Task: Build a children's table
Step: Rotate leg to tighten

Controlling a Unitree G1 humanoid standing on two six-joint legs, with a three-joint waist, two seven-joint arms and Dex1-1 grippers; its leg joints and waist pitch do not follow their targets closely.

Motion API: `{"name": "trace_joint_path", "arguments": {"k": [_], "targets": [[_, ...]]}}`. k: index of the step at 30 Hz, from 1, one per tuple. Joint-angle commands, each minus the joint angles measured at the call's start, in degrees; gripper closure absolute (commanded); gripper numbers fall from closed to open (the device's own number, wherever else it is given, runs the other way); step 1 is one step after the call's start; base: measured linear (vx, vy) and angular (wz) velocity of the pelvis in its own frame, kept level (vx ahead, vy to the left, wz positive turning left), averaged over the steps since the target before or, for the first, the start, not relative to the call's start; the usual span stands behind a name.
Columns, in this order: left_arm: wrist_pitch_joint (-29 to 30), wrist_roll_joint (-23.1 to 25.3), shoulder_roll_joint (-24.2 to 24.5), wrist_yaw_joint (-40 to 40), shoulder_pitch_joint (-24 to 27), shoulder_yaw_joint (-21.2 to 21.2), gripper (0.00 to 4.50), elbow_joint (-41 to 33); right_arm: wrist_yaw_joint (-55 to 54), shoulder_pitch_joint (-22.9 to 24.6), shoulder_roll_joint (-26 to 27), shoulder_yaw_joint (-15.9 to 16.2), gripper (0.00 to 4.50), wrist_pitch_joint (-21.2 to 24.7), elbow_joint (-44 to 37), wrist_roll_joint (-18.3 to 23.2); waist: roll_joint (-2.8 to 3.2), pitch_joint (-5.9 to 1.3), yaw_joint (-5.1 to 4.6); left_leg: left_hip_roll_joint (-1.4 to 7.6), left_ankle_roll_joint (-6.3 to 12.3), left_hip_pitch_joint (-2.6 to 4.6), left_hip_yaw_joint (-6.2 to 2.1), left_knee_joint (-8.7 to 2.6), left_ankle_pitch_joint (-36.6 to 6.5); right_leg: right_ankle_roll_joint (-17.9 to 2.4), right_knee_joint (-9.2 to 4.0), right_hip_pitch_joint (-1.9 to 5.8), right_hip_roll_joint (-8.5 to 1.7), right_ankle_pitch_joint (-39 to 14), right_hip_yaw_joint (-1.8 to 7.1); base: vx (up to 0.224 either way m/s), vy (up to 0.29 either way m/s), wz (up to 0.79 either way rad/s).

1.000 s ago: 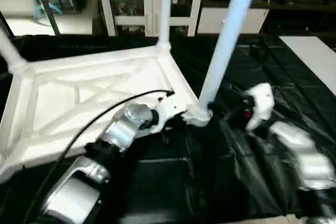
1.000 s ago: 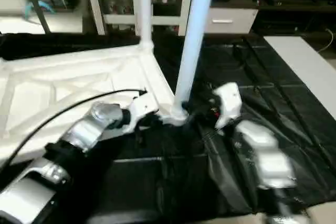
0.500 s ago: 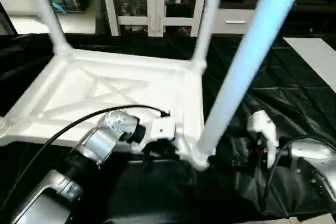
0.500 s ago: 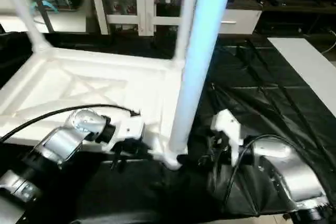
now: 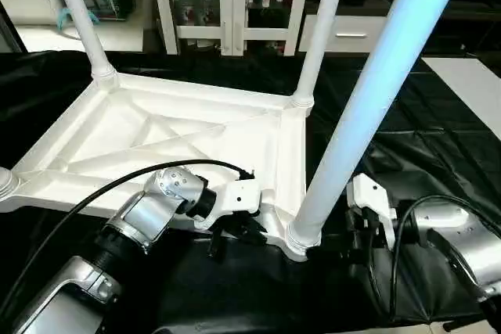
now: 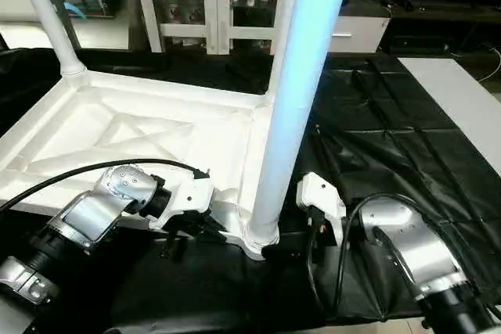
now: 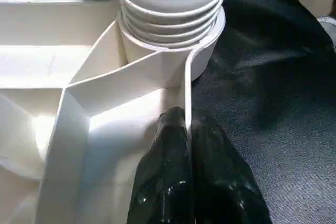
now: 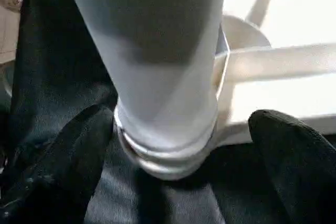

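The tabletop [image 5: 180, 146] lies underside up on black sheeting [image 5: 438, 138], its X ribs facing me, with legs standing in its corner sockets. The near-right leg [image 5: 368, 107] rises from the near-right socket [image 5: 296, 236] and leans toward me, crossing the upper right of the head view and hiding part of the cabinet [image 5: 235, 5] behind. The far-right leg [image 5: 317, 33] and far-left leg [image 5: 78, 17] stand at the far corners; a fourth socket [image 5: 6, 183] sits at the left edge, and I cannot tell how its leg stands. My left gripper [image 7: 189, 129] is clenched on the thin near rim of the tabletop, just beside the near-right socket: in the wrist view one black finger [image 7: 168, 182] lies inside the rim and the other outside. A few threads of the leg stay exposed above the socket collar there. A black cable [image 5: 94, 197] arcs over my left forearm and across the near edge of the tabletop. My right gripper [image 8: 173, 145] is released, jaws spread wide either side of the base of the near-right leg, one finger [image 8: 294, 156] near the tabletop rim, the other over the sheeting; neither finger clearly touches the leg. A white panel [image 5: 470, 84] lies on the floor beyond the sheeting's right edge.
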Motion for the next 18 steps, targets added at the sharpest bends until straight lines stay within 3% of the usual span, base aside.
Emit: {"name": "trace_joint_path", "arguments": {"k": [1,9,11,18], "targets": [[0.1,0.3,-0.6,-0.4,-0.4,-1.2,4.5,-1.4,1.1,-0.7,0.2,0.0,0.4,-1.1,0.4,0.8,-0.52,-3.3,-0.36,4.24,2.18,2.13,-1.76,-4.18,-12.6,-14.7,-3.03,1.65,-3.54,-8.8,2.04,0.0,0.0,0.0],[-0.1,0.6,-0.7,0.0,-0.3,-1.4,4.5,-1.0,2.9,-0.5,0.7,0.4,1.03,-1.9,1.2,1.1,-0.5,-3.25,-0.43,4.22,1.71,2.05,-1.86,-4.2,-14.0,-14.3,-3.1,1.58,-3.48,-10.9,2.06,0.0,0.0,0.0],[-0.3,0.8,-0.8,0.0,-0.6,-1.4,4.5,-0.6,3.2,-1.1,1.5,0.9,1.28,-2.4,2.5,0.5,-0.04,-3.21,-0.45,4.2,1.14,2.09,-1.91,-4.27,-15.1,-14.0,-3.26,1.5,-3.5,-12.1,2.09,0.0,0.0,0.0],[-0.8,1.4,-1.2,0.1,-1.6,-1.6,4.5,0.9,3.5,-2.7,3.4,2.1,1.77,-3.7,5.5,-0.8,-0.37,-3.08,-0.68,4.11,0.04,2.07,-2.02,-4.44,-17.1,-13.4,-3.5,1.48,-3.45,-14.8,2.07,0.0,0.0,0.0]]}}
